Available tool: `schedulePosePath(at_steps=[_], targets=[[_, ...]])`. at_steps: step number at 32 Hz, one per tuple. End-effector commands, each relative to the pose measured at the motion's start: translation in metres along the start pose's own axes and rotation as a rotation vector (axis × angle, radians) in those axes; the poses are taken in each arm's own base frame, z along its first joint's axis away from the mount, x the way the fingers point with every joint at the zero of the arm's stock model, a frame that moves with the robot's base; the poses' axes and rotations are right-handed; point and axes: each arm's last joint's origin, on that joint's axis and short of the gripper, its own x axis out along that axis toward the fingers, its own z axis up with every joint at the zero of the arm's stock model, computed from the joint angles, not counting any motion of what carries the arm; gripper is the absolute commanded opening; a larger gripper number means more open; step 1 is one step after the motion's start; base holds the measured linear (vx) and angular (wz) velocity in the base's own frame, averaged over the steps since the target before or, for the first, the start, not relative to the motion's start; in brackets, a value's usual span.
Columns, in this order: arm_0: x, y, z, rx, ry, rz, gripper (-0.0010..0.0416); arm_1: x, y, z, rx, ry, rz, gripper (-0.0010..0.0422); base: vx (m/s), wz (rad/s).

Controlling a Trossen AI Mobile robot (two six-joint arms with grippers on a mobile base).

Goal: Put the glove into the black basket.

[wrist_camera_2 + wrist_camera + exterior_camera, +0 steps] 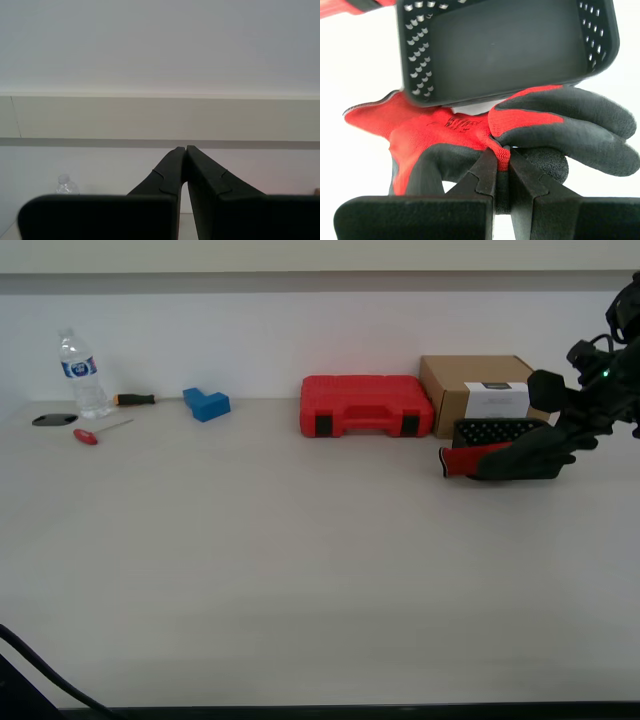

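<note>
While my first end effector [502, 156] pinches the glove [470, 135], the black basket [505, 45] sits just beyond, beside a cardboard box [478, 378].

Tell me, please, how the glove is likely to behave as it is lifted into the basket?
Pinched by my first gripper, the glove folds, so it probably hangs floppy. Its textured coated fingers likely resist slipping. It may drag on the black basket rim.
</note>
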Motion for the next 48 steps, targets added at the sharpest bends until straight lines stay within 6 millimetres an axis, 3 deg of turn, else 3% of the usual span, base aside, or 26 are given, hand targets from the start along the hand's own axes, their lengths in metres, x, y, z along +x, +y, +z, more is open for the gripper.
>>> schedulePosePath(at_steps=[1,8,15,18,21,25,26,33,41,46,48], targets=[[-0.023,0.011,0.01,-0.023,-0.035,0.032,-0.0002,0.0,0.0,0.001,0.0,-0.003,0.0,0.0,0.0,0.0],[-0.063,0.025,0.028,-0.065,-0.165,0.026,-0.0002,0.0,0.0,0.0,0.0,-0.002,0.0,0.0,0.0,0.0],[-0.069,0.031,0.039,-0.076,-0.246,0.09,-0.0002,0.0,0.0,0.0,0.0,-0.001,0.0,0.0,0.0,0.0],[-0.074,0.031,0.055,-0.077,-0.3,0.001,-0.0002,0.0,0.0,0.0,0.0,-0.001,0.0,0.0,0.0,0.0],[-0.067,0.029,0.059,-0.086,-0.297,-0.029,-0.0002,0.0,0.0,0.0,0.0,-0.001,0.0,0.0,0.0,0.0],[-0.024,0.019,0.059,-0.078,-0.213,-0.033,-0.0002,0.0,0.0,0.0,0.0,-0.001,0.0,0.0,0.0,0.0],[-0.005,0.017,0.056,-0.075,-0.173,-0.01,-0.0001,0.0,0.0,0.0,0.0,0.0,0.0,0.0,0.0,0.0],[0.047,0.01,0.05,-0.067,-0.088,0.045,-0.0001,0.0,0.0,0.001,0.0,-0.002,0.0,0.0,0.0,0.0],[0.055,0.008,0.05,-0.045,-0.08,0.074,0.0009,0.0,0.0,0.0,0.0,0.003,0.0,0.0,0.0,0.0],[0.052,0.01,0.057,-0.041,-0.103,0.077,0.0106,0.0,0.0,0.0,0.0,0.003,0.0,0.0,0.0,0.0],[0.052,0.01,0.059,-0.041,-0.109,0.078,0.0125,0.0,0.0,0.0,0.0,0.003,0.0,0.0,0.0,0.0]])
